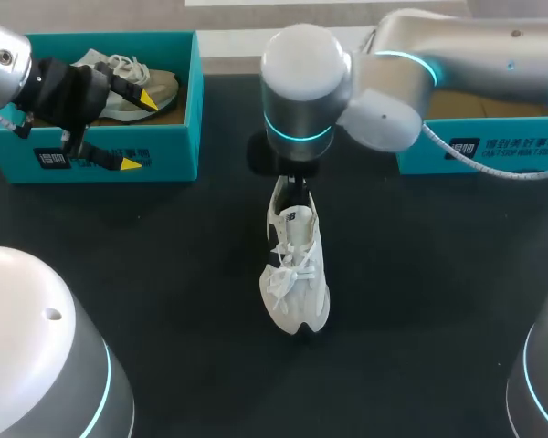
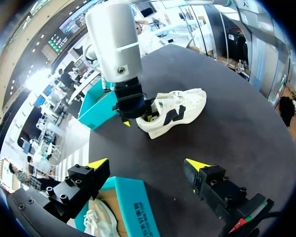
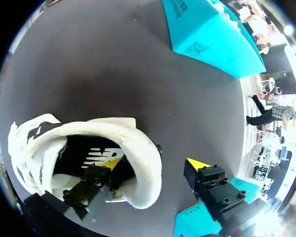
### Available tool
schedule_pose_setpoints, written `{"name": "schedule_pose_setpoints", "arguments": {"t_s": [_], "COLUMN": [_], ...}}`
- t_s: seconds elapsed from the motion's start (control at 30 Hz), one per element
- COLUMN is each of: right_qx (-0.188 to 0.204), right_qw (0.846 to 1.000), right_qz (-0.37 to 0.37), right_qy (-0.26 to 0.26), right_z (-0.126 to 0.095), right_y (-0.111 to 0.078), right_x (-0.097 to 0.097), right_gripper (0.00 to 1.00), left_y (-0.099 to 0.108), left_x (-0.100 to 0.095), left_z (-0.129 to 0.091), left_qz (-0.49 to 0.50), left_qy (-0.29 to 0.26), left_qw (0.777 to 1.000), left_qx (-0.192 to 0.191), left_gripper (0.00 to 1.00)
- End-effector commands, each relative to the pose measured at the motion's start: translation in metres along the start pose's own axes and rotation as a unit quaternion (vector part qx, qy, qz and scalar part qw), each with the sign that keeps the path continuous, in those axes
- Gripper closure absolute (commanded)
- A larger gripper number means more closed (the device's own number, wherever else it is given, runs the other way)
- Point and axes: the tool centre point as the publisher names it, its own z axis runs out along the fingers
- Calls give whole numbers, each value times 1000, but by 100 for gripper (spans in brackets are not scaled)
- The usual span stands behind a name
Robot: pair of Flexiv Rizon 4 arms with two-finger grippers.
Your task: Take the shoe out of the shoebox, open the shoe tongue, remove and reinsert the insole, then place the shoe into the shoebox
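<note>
Black surface (image 1: 420,319): dark cloth shows all round the white sneaker (image 1: 295,274), which stands well apart from both boxes. The sneaker is upright mid-surface, toe toward the robot, heel away. It has a cream-white upper, a black side mark, loosely tied white laces and a dark lining in the opening. The right claw (image 3: 155,164) is at the heel, released. One finger (image 3: 96,177) is down inside the opening and the other (image 3: 212,185) is outside, apart from the heel wall between them. Farther back, the left claw (image 1: 139,131) is released, spread wide astride the front wall of the teal left shoebox (image 1: 169,146). A second sneaker (image 1: 155,87) lies inside that box. The teal right shoebox (image 1: 493,151) sits far right, partly behind the right arm.
</note>
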Motion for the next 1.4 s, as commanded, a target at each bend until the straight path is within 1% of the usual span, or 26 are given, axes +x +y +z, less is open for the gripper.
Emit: {"name": "schedule_pose_setpoints", "arguments": {"t_s": [0.03, 0.13, 0.17, 0.23, 0.27, 0.3, 0.43, 0.5, 0.53, 0.57, 0.6, 0.7, 0.73, 0.87, 0.97, 1.1, 1.13, 1.2, 1.27, 1.4], "right_qx": [16, 19, 21, 12, 9, -1, -17, -18, -29, -30, -20, -11, -30, -16, -27, -54, -52, -67, -63, -67], "right_qw": [1000, 999, 999, 999, 998, 998, 998, 998, 998, 998, 998, 999, 998, 1000, 1000, 998, 998, 997, 997, 996], "right_qz": [16, 30, 34, 52, 56, 67, 66, 59, 61, 60, 53, 40, 45, 18, 6, -13, -19, -18, -26, -32], "right_qy": [-4, 0, 2, 5, 4, 0, -6, -11, -12, -11, -13, -12, -11, -4, 8, 29, 31, 36, 38, 45], "right_z": [-7, -19, -29, -47, -52, -64, -103, -122, -131, -138, -143, -156, -163, -181, -195, -210, -214, -222, -227, -233], "right_y": [-4, -10, -13, -19, -20, -21, -28, -32, -33, -35, -37, -40, -40, -48, -53, -56, -56, -58, -62, -67], "right_x": [2, 2, 1, -2, -4, -8, -19, -26, -30, -33, -35, -40, -42, -49, -57, -65, -67, -72, -77, -83], "right_gripper": [100, 100, 100, 100, 100, 100, 100, 100, 100, 100, 100, 100, 100, 100, 100, 100, 100, 100, 100, 100], "left_y": [0, 0, 0, 0, 0, 0, 0, 0, 0, 0, 0, 0, 0, 0, 0, 0, 0, 0, 0, 0], "left_x": [0, 0, 0, 0, 0, 0, 0, 0, 0, 0, 0, 0, 0, 0, 0, 0, 0, 0, 0, 0], "left_z": [0, 0, 0, 0, 0, 0, 0, 0, 0, 0, 0, 0, 0, 0, 0, 0, 0, 0, 0, 0], "left_qz": [0, 0, 0, 0, 0, 0, 0, 0, 0, 0, 0, 0, 0, 0, 0, 0, 0, 0, 0, 0], "left_qy": [1, 1, 1, 1, 1, 1, 1, 1, 1, 1, 1, 1, 1, 1, 1, 1, 1, 1, 1, 1], "left_qw": [1000, 1000, 1000, 1000, 1000, 1000, 1000, 1000, 1000, 1000, 1000, 1000, 1000, 1000, 1000, 1000, 1000, 1000, 1000, 1000], "left_qx": [-1, -1, -1, -1, -1, -1, -1, -1, -1, -1, -1, -1, -1, -1, -1, -1, -1, -1, -1, -1], "left_gripper": [0, 0, 0, 0, 0, 0, 0, 0, 0, 0, 0, 0, 0, 0, 0, 0, 0, 0, 0, 0]}}
